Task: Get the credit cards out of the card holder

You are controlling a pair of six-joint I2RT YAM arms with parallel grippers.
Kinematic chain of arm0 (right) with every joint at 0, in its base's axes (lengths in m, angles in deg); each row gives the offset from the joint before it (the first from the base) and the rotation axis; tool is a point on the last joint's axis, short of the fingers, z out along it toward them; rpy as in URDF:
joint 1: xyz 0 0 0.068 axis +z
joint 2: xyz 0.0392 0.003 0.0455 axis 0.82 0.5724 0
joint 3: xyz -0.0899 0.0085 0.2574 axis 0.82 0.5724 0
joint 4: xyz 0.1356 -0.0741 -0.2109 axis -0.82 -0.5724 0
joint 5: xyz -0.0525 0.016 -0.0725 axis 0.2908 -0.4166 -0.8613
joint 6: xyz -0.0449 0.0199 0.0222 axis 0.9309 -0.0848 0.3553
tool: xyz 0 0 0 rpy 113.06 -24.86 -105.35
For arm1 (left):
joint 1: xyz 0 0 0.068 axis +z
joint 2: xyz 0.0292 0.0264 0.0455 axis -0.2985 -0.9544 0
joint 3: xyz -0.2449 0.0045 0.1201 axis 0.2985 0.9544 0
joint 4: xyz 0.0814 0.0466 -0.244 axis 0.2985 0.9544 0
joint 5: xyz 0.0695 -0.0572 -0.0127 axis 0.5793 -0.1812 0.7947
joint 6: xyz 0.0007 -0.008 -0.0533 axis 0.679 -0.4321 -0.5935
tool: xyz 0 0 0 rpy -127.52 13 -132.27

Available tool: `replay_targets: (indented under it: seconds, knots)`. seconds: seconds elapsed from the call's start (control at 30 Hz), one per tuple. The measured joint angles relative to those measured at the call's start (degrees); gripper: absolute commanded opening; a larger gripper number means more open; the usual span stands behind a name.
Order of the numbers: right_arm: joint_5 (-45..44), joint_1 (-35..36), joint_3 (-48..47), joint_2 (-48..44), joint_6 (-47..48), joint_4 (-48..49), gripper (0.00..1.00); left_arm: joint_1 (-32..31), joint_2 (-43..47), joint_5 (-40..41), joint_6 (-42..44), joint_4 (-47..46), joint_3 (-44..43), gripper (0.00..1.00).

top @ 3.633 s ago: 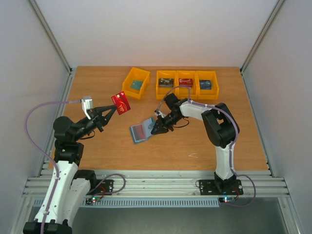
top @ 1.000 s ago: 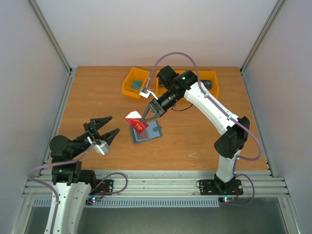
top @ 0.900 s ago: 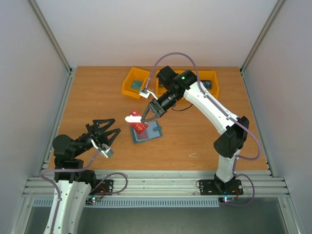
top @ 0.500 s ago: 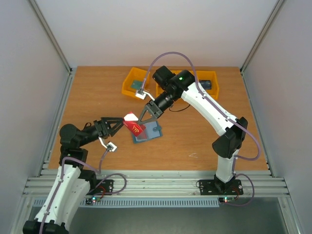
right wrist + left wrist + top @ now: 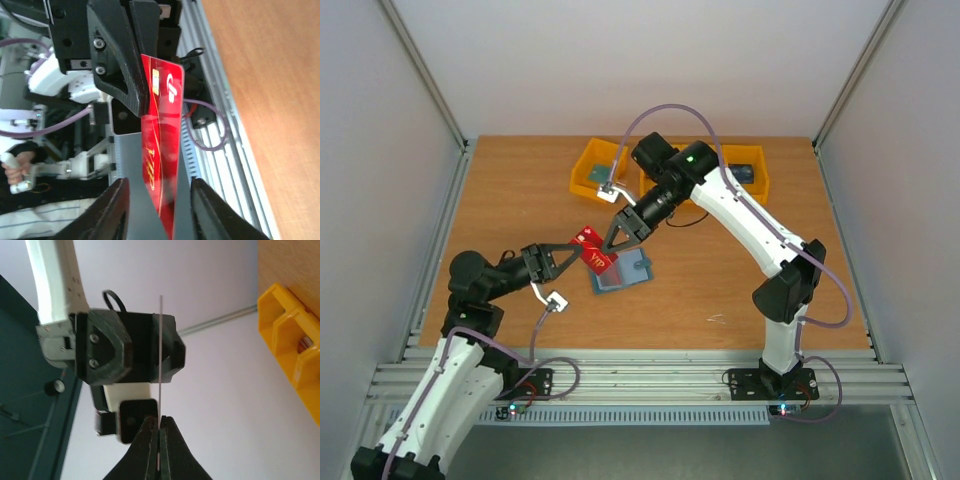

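A red credit card (image 5: 592,250) hangs in the air above the table's middle. My left gripper (image 5: 575,252) is shut on its left edge. In the left wrist view the card (image 5: 160,365) is edge-on, pinched between the fingertips of my left gripper (image 5: 160,432). My right gripper (image 5: 616,236) is at the card's other end. In the right wrist view its jaws stand apart on either side of the card (image 5: 162,125), and the right gripper (image 5: 159,186) is open. The slate-blue card holder (image 5: 625,272) lies open on the table below.
A single yellow bin (image 5: 598,170) and a row of three yellow bins (image 5: 705,172) with cards in them stand at the back of the table. The left arm's black fingers (image 5: 122,65) fill the upper right wrist view.
My left arm has moved right to the red card and shut on it. My right gripper, which held the card above the holder, has opened its jaws around it.
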Motion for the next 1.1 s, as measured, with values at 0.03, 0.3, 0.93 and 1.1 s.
replay_targets:
  seconds: [0.03, 0.3, 0.93, 1.1]
  knots:
    - [-1.6, 0.0, -0.3, 0.0, -0.1, 0.2, 0.43, -0.1, 0.6, 1.0, 0.2, 1.6, -0.1, 0.0]
    - [-33.9, 2.5, 3.5, -7.3, 0.3, 9.4, 0.53, -0.9, 3.1, 12.3, 0.9, 31.8, -9.6, 0.0]
    - [-55.1, 24.5, 42.4, -28.4, 45.9, 62.0, 0.43, -1.2, 0.8, 18.8, -24.1, 52.1, -20.4, 0.0]
    - [-57.0, 24.5, 42.0, -27.5, 48.7, 64.9, 0.28, -1.2, 0.7, 18.9, -26.8, 52.1, -20.5, 0.0]
